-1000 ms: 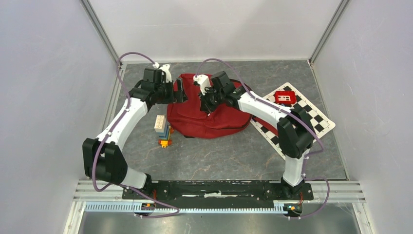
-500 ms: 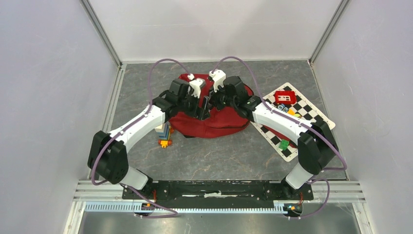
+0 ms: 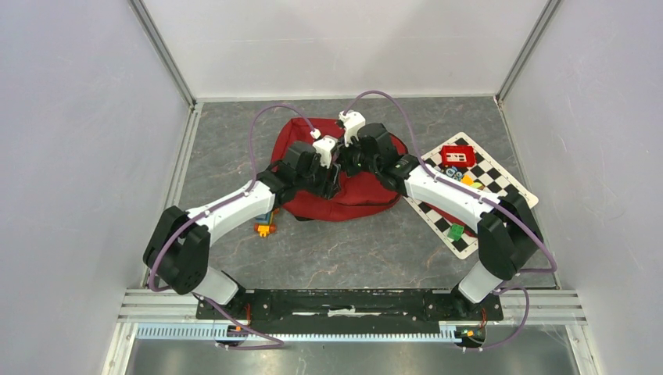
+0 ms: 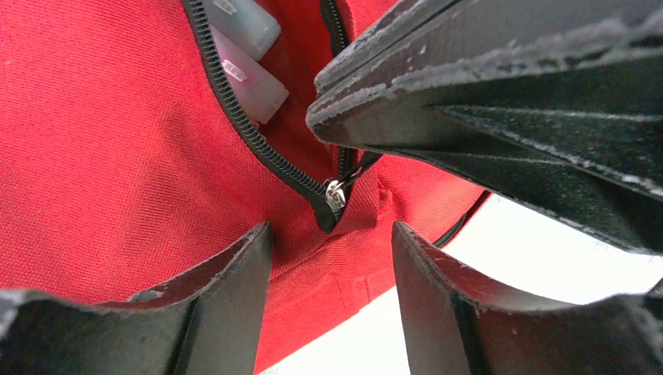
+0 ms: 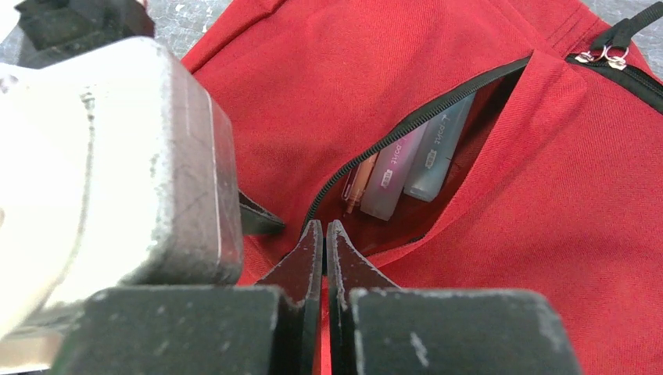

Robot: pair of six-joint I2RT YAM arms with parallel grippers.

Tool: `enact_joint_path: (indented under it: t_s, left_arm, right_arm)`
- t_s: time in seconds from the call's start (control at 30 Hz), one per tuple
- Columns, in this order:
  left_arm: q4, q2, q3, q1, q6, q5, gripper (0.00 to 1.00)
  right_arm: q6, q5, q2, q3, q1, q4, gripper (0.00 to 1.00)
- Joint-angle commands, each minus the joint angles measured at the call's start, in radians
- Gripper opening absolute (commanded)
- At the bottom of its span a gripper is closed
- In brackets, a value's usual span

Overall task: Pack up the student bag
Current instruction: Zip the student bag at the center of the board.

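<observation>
The student bag [image 3: 344, 199] lies mid-table [image 3: 360, 250], front pocket open with 3 pens [image 5: 406, 168] inside. I have the right gripper [image 5: 324, 234] pinching the zip pull [image 4: 335, 195] and the left gripper [image 4: 330, 234] spread just beside it.

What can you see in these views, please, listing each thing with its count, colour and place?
student bag: 1, dark red, far middle of the table, front pocket unzipped.
pens: 3, pink, grey-blue and brownish, inside the open pocket.
zip pull: 1, black with a silver slider, at the pocket zip's end.
chequered board: 1, black and white, right of the bag.
small box: 1, red, on the board's far corner.
small pieces: several, green, yellow, blue, on the board.
toy bricks: 1 stack, orange showing, left of the bag, mostly under the left arm.
table: 1, grey marbled.
left fingers: 2, black, open, straddling the zip's end.
right fingers: 2, black, shut on the zip pull.
</observation>
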Motion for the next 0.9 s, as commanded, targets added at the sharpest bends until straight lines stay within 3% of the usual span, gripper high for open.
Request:
enact_joint_path:
  t_s: [0.0, 0.37, 0.87]
  left_arm:
    - [0.12, -0.014, -0.033, -0.028, -0.031, -0.095, 0.58]
    - [0.145, 0.001, -0.075, -0.039, 0.008, -0.138, 0.03]
    - [-0.055, -0.034, -0.107, -0.068, 0.226, -0.095, 0.02]
  right_arm:
    - [0.024, 0.046, -0.029, 0.003, -0.002, 0.044, 0.0]
    - [0.026, 0.203, 0.012, 0.049, -0.003, 0.05, 0.0]
    - [0.022, 0.379, 0.105, 0.168, -0.003, 0.165, 0.0]
